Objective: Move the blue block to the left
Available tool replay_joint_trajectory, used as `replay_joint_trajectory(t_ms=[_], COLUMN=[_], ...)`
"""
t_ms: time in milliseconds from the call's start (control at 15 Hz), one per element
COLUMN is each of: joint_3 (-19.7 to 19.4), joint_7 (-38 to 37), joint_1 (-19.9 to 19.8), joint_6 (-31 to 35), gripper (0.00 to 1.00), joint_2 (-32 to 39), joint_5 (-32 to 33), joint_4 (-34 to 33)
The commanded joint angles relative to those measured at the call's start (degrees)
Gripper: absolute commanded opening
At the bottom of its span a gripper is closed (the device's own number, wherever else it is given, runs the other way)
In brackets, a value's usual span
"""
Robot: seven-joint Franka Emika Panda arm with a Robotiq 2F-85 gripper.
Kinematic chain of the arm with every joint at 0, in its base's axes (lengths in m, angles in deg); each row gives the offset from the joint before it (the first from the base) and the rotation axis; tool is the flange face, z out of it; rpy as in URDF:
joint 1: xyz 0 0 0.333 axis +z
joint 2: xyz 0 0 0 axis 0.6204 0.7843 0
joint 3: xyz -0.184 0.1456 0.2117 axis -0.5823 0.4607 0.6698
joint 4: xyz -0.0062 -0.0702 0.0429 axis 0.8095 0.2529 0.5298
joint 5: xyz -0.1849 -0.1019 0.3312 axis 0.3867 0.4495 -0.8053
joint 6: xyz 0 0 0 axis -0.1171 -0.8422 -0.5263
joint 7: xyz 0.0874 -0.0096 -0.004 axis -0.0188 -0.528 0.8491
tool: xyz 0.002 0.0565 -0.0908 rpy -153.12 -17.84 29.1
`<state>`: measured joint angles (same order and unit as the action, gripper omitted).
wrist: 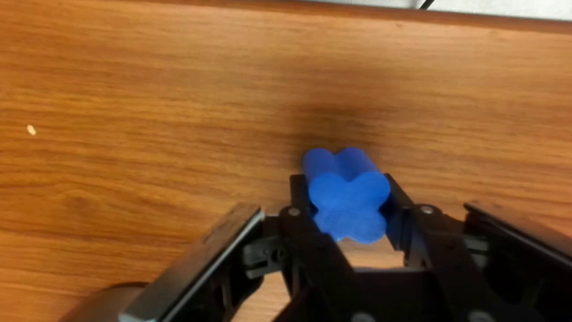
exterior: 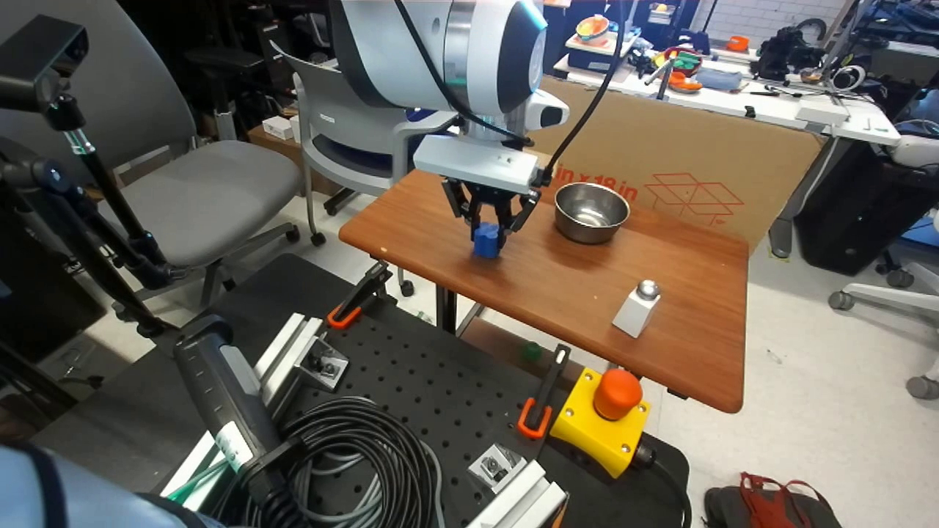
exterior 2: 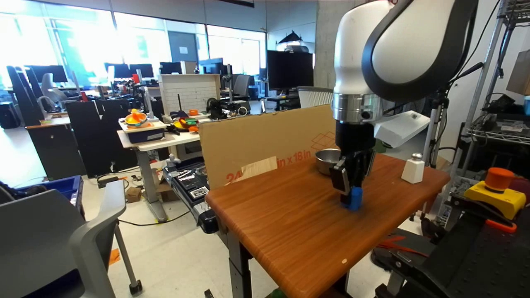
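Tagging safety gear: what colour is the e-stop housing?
Yellow; the e-stop housing shows best in an exterior view.

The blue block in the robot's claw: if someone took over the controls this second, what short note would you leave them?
Gripper: shut on the blue block, holding it from two opposite sides.
Block: at or just above the wooden table; I can't tell whether it touches.
Nearby: the metal bowl and white bottle stand on the same table, both apart from the block.
Done: the block is gripped.
Left to do: probably open, back away.
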<state>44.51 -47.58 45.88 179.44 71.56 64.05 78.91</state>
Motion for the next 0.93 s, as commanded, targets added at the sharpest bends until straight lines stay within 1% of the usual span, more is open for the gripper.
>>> replay_joint_trajectory(t_ms=[0,67,133,200,333,467,533,667,867], joint_3=[-1.7,-1.7,-1.8,-1.7,-1.0,0.1,0.2,0.1,-1.0], joint_7=[-1.6,-1.5,-1.6,-1.4,-0.5,1.0,1.0,1.4,1.3], joint_1=[2.4,2.6,2.9,3.0,2.6,1.3,0.9,-0.7,-4.3], joint_6=[-1.3,-1.7,-2.6,-2.7,-2.5,-2.1,-2.0,-2.0,-8.8], gripper=[0.16,0.16,0.66,0.67,0.8,0.95,0.99,1.0,1.0], joint_2=[3.9,3.8,3.4,2.8,0.9,-2.9,-4.5,-8.6,-14.4], joint_5=[1.5,1.4,1.5,1.4,0.7,-0.7,-1.2,-2.2,-5.6], joint_4=[-4.0,-4.3,-4.2,-3.9,-2.0,1.0,2.2,5.4,8.7])
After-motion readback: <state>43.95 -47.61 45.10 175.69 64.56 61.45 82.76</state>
